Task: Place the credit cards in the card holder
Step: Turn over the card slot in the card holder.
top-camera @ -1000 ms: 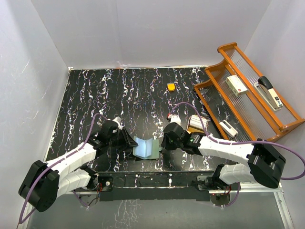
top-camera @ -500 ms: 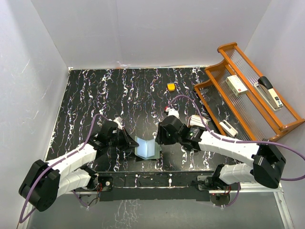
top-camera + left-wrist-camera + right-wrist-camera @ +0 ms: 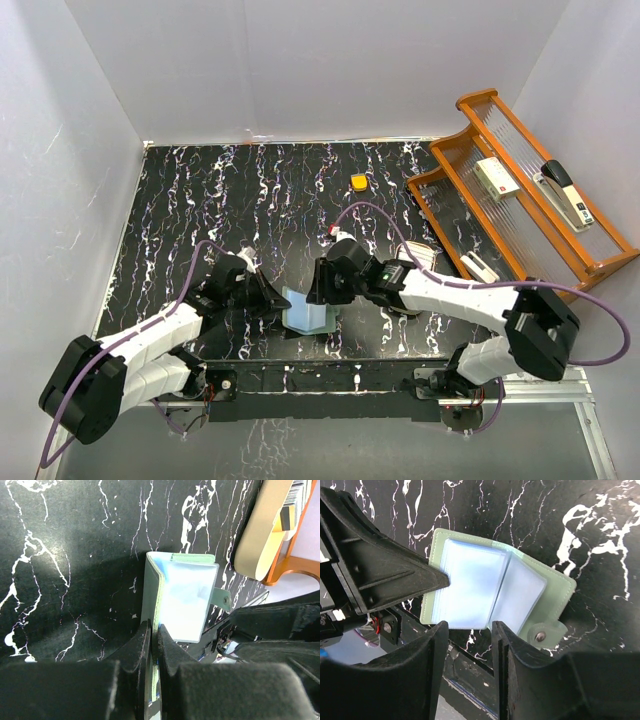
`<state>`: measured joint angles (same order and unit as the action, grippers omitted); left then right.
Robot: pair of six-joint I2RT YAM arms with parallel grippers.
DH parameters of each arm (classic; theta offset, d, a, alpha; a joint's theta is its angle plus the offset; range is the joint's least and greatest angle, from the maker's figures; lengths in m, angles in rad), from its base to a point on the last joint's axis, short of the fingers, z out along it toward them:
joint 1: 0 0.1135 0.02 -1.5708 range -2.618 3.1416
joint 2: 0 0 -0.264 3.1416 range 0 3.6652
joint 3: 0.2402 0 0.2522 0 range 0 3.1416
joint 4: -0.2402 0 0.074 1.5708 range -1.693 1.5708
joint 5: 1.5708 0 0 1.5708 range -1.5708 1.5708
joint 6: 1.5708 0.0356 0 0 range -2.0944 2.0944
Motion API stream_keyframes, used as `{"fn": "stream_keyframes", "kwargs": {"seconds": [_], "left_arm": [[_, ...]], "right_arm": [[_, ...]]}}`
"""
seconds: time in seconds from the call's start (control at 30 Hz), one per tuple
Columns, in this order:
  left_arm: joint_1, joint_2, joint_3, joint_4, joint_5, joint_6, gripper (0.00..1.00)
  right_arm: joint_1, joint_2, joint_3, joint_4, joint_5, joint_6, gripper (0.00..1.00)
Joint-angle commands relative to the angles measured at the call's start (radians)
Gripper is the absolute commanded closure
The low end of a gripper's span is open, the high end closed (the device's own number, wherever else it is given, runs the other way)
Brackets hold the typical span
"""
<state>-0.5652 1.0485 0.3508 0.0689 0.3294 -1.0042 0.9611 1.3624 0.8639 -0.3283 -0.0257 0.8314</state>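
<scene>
The pale green card holder [image 3: 307,311] lies spread open near the table's front edge, its clear inner pockets facing up [image 3: 485,587]. My left gripper [image 3: 279,300] is shut on the holder's left flap [image 3: 154,635], which sits edge-on between the jaws. My right gripper [image 3: 318,288] hovers open just right of and above the holder [image 3: 469,630], nothing between its fingers; the snap tab [image 3: 540,636] lies beside its right finger. In the left wrist view, credit cards [image 3: 296,495] show as stacked edges in a tan dish [image 3: 260,535].
A small orange block [image 3: 358,182] sits far back. A wooden two-tier rack [image 3: 445,210] at the right holds a stapler [image 3: 567,193], a white box [image 3: 496,177] and a small white item [image 3: 480,268]. White walls close in the table.
The left gripper closed on the holder's left flap. The right gripper let go, opened and moved left over the holder, which now lies flatter.
</scene>
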Motion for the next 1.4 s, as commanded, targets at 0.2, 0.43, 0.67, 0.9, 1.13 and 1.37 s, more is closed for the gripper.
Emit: {"fn": "stream_keyframes", "kwargs": {"seconds": [0.2, 0.43, 0.67, 0.9, 1.13, 1.37], "left_arm": [[-0.001, -0.014, -0.006, -0.002, 0.025, -0.009, 1.0], [0.0, -0.019, -0.011, -0.002, 0.023, -0.008, 0.99], [0.001, -0.016, -0.019, 0.015, 0.032, -0.01, 1.0], [0.001, -0.022, -0.03, 0.032, 0.035, -0.019, 1.0], [0.0, -0.018, -0.032, 0.037, 0.04, -0.025, 1.0], [0.001, -0.026, -0.032, 0.04, 0.04, -0.044, 1.0]], "right_arm": [[0.004, 0.119, 0.01, 0.158, -0.1, 0.017, 0.58], [0.008, 0.167, -0.027, 0.235, -0.157, 0.016, 0.49], [0.013, 0.204, -0.032, 0.255, -0.171, 0.015, 0.46], [0.021, 0.225, -0.031, 0.265, -0.181, 0.015, 0.43], [0.022, 0.235, -0.045, 0.249, -0.154, 0.016, 0.42], [0.022, 0.26, -0.046, 0.236, -0.147, 0.016, 0.44]]}}
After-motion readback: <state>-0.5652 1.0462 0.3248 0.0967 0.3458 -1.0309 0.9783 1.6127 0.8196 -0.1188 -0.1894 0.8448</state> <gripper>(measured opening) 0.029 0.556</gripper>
